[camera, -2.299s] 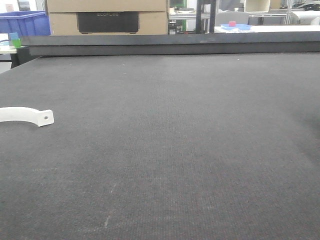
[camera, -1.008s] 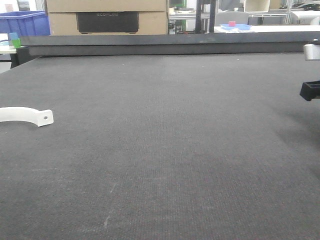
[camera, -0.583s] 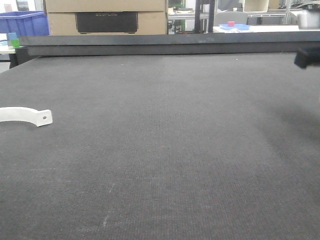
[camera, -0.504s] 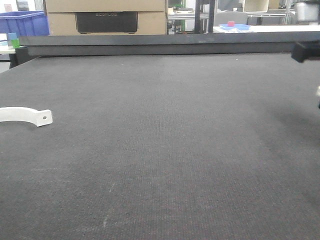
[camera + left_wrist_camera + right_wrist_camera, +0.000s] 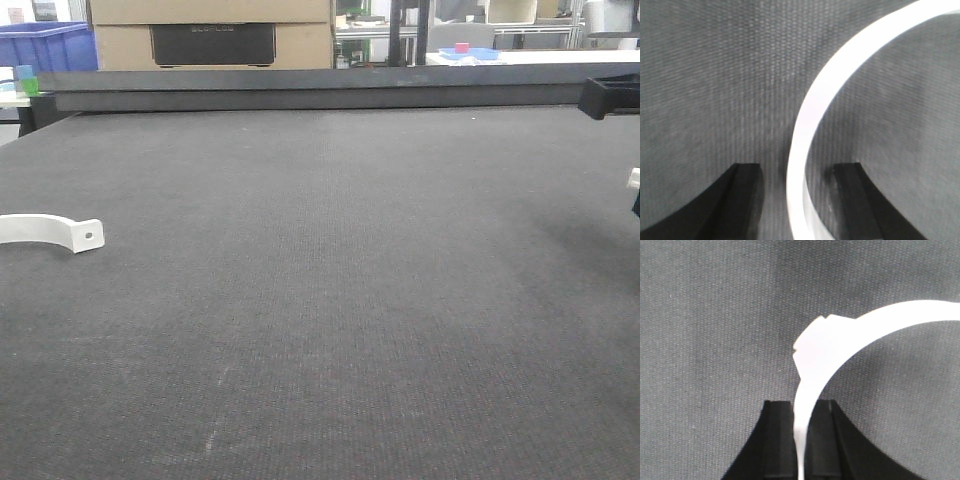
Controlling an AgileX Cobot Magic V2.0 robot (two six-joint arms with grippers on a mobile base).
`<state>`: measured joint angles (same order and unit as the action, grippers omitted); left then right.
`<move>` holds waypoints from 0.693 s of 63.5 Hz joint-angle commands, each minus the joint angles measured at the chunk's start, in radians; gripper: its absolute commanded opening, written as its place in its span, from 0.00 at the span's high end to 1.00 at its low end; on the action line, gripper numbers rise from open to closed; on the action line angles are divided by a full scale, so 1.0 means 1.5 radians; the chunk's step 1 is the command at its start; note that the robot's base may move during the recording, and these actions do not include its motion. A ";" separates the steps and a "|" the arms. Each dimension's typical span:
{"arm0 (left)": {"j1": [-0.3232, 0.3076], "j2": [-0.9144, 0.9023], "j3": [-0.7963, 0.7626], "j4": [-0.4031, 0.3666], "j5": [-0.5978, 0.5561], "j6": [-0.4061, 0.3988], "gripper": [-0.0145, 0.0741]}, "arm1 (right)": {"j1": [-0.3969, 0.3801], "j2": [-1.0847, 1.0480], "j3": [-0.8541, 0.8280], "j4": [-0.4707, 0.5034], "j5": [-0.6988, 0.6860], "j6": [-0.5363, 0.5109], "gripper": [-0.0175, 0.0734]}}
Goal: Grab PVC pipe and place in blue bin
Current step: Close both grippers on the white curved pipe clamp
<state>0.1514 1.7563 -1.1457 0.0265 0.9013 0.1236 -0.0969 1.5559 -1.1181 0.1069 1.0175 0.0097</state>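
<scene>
One white PVC pipe strip (image 5: 50, 230) lies on the dark mat at the left edge, its holed tab pointing right. In the left wrist view a white arch (image 5: 810, 125) runs between my left gripper's (image 5: 797, 200) black fingers (image 5: 742, 200), which stand open on either side of it with gaps. My right gripper (image 5: 801, 440) is shut on a second white PVC strip (image 5: 840, 335), held above the mat. In the front view only a black part of the right arm (image 5: 610, 95) and a white bit (image 5: 634, 178) show at the right edge. A blue bin (image 5: 48, 45) stands beyond the table's far left corner.
The dark mat (image 5: 330, 280) covers the whole table, with a raised black rail (image 5: 320, 85) along the far edge. Behind it are a cardboard box (image 5: 215, 35) and a blue tray (image 5: 472, 53) with a red block.
The right arm came into view at the right edge and rose from mid-height to near the far rail; a white bit now shows below it. The strip at left has not moved.
</scene>
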 commanded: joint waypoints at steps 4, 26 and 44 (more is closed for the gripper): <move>0.003 0.017 -0.006 0.001 -0.008 -0.003 0.56 | 0.000 -0.006 -0.004 -0.003 -0.006 -0.002 0.98; 0.003 0.030 -0.006 0.001 -0.001 -0.037 0.96 | 0.000 -0.006 -0.004 -0.003 -0.016 -0.002 0.98; 0.003 -0.003 -0.055 -0.012 0.086 -0.037 0.96 | 0.000 -0.037 -0.006 -0.003 -0.016 -0.002 0.98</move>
<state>0.1514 1.7867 -1.2051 0.0155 0.9852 0.0738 -0.0969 1.5372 -1.1181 0.1069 1.0002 0.0097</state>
